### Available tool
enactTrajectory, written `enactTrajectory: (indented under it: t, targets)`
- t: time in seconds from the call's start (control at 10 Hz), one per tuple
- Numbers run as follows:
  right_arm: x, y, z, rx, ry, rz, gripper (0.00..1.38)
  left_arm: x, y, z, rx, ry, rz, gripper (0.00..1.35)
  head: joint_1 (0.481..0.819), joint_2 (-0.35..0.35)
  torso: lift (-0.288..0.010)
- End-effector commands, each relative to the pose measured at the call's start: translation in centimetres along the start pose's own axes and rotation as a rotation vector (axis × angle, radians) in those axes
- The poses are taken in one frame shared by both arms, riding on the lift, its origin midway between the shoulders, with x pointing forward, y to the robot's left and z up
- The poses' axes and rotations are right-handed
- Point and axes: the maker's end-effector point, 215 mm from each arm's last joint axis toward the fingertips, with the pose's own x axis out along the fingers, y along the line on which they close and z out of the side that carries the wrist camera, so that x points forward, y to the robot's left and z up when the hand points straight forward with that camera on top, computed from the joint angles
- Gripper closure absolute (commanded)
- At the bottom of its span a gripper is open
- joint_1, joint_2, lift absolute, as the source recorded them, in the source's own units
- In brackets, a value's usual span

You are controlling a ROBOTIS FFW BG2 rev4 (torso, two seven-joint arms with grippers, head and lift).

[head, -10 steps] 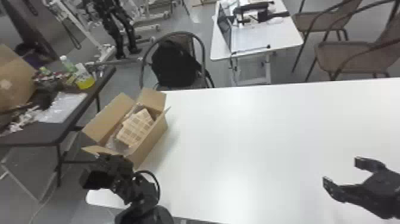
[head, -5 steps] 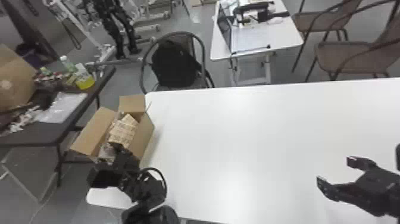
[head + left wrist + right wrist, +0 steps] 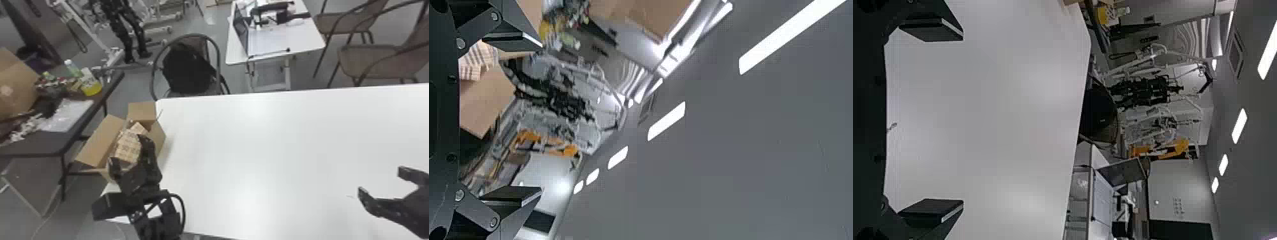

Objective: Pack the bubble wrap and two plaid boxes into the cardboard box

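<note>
At the white table's left end stands the cardboard box (image 3: 158,135), flaps spread. Inside it lies a plaid box (image 3: 127,147) with another plaid piece (image 3: 139,128) behind; whether that is a second box I cannot tell. My left gripper (image 3: 129,153) is open at the box's near side, in front of the plaid box. In the left wrist view, the left gripper (image 3: 540,117) has its fingers wide apart, and plaid (image 3: 476,62) shows beside one of them. My right gripper (image 3: 380,180) stands open over the table's right part; the right wrist view shows this gripper (image 3: 960,122) holding nothing.
The white table (image 3: 271,153) extends to the right of the box. A dark side table (image 3: 38,143) with a bottle of yellow liquid (image 3: 91,86) and clutter stands at the left. Behind the table's far edge is a chair with a black backpack (image 3: 188,68).
The cardboard box has shifted left and a little nearer, with the plaid contents in it. My left gripper has moved up over the box's near side. The right gripper has shifted slightly.
</note>
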Motion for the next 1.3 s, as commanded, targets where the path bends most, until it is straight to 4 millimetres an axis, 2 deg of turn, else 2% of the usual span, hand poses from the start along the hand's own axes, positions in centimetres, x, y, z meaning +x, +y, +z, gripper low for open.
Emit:
enactTrajectory:
  t: [0.0,0.1,0.2,0.4,0.5,0.7,0.9,1.2]
  targets:
    - [-2.2,-1.4,-0.7,-0.04,-0.046,-0.063,0.11,-4.3,-5.4,-0.4,0.031,0.076,-0.161,0.26,0.695,0.35,-0.087]
    - [-3.5,-1.5,-1.9,-0.02,-0.089,-0.08,0.11,-6.8,-7.4,-1.8,0.044,0.129,-0.253,0.27,0.695,0.345,-0.087]
    - [-4.6,-1.9,-3.1,-0.04,-0.086,-0.146,0.11,-9.8,-7.2,-3.5,0.073,0.197,-0.313,0.27,0.695,0.263,-0.087]
    - [-6.5,-2.2,-4.8,-0.124,-0.063,-0.221,0.11,-16.0,-5.1,-7.1,0.205,0.343,-0.471,0.27,0.695,0.183,-0.087]
    - [-7.5,-2.5,-5.8,-0.143,-0.053,-0.242,0.11,-18.2,-4.1,-8.9,0.216,0.398,-0.501,0.28,0.695,0.155,-0.087]
    - [-8.3,-2.3,-7.1,-0.129,-0.048,-0.265,0.11,-19.4,-3.3,-9.5,0.214,0.421,-0.497,0.3,0.695,0.137,-0.087]
    - [-8.4,-2.4,-6.7,-0.13,-0.056,-0.272,0.11,-19.3,-3.9,-9.8,0.21,0.427,-0.519,0.33,0.695,0.128,-0.087]
    - [-8.4,-2.5,-6.2,-0.133,-0.068,-0.275,0.11,-19.4,-3.7,-10.1,0.202,0.44,-0.513,0.33,0.695,0.125,-0.087]
